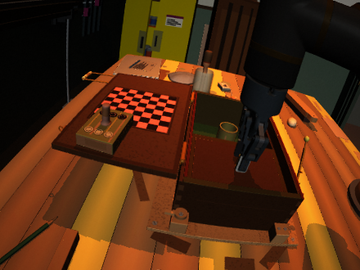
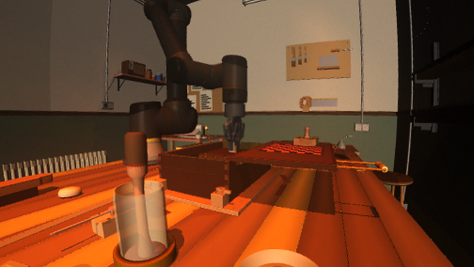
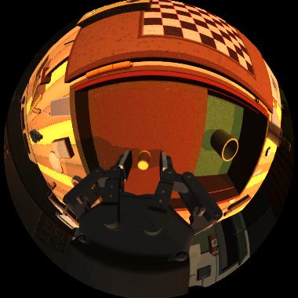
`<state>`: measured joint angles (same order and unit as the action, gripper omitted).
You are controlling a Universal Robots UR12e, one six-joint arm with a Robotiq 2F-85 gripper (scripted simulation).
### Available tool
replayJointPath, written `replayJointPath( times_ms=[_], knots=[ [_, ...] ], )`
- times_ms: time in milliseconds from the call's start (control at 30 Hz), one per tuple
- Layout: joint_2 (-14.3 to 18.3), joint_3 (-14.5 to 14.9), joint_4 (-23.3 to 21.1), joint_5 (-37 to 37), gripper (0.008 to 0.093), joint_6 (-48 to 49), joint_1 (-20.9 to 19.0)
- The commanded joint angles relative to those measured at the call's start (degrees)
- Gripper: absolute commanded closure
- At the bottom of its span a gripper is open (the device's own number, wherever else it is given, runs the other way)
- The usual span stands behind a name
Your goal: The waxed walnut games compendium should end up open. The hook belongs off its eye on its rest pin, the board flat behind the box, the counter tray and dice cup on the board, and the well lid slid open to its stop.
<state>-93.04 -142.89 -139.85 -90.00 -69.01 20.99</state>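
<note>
The counter tray (image 1: 104, 130) sits on a near corner of the chequered board (image 1: 135, 118), which lies flat beside the open walnut box (image 1: 239, 163). Inside the box the dice cup (image 1: 227, 131) stands on the green well floor, uncovered by the reddish well lid (image 1: 229, 159). My gripper (image 1: 244, 163) hangs over that lid, open and empty, its fingers either side of the lid's small brass knob (image 3: 143, 160). The hook (image 1: 303, 153) stands upright at the box's right side.
Behind the box stand a jar with a wooden pestle (image 1: 203, 75), a shallow dish (image 1: 180, 77) and a paper sheet (image 1: 141, 65). A stop rail with two blocks (image 1: 221, 233) runs along the box's near side. A pencil (image 1: 26, 241) lies at the bench's near left.
</note>
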Motion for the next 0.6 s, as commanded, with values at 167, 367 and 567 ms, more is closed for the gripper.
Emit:
replayJointPath(
  times_ms=[167, 367, 567],
  knots=[
    [-0.08, 0.07, 0.08, 0.00, 0.0534, 0.00, 0.00],
    [-1.02, 0.46, 1.39, 0.00, 0.0534, 0.00, 0.00],
    [-2.94, 1.35, 4.18, 0.00, 0.0534, 0.00, 0.00]
  ],
)
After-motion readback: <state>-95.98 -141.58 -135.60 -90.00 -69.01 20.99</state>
